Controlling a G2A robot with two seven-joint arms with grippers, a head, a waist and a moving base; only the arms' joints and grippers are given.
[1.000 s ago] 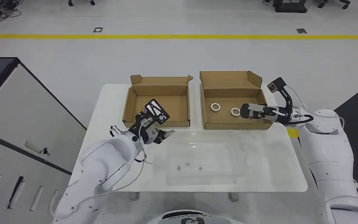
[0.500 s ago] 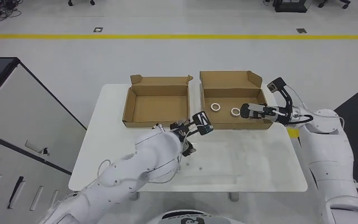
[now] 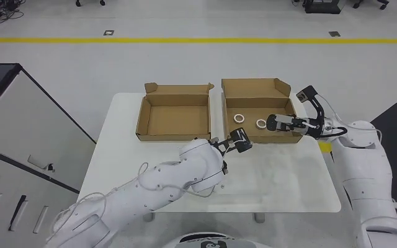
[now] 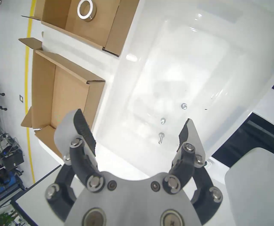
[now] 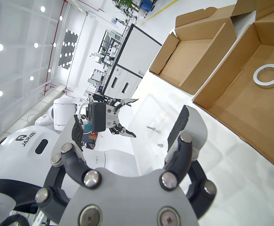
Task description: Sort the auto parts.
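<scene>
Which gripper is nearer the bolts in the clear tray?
Left. The left gripper hovers open near the tray, pointed at the bolts; the right gripper is farther, over the right box.

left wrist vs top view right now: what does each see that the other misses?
Left wrist: three bolts on the clear tray, ahead of the open left gripper. Top: a second ring and the right gripper over the ring box. Both: the empty box, the ring box, one ring.
</scene>
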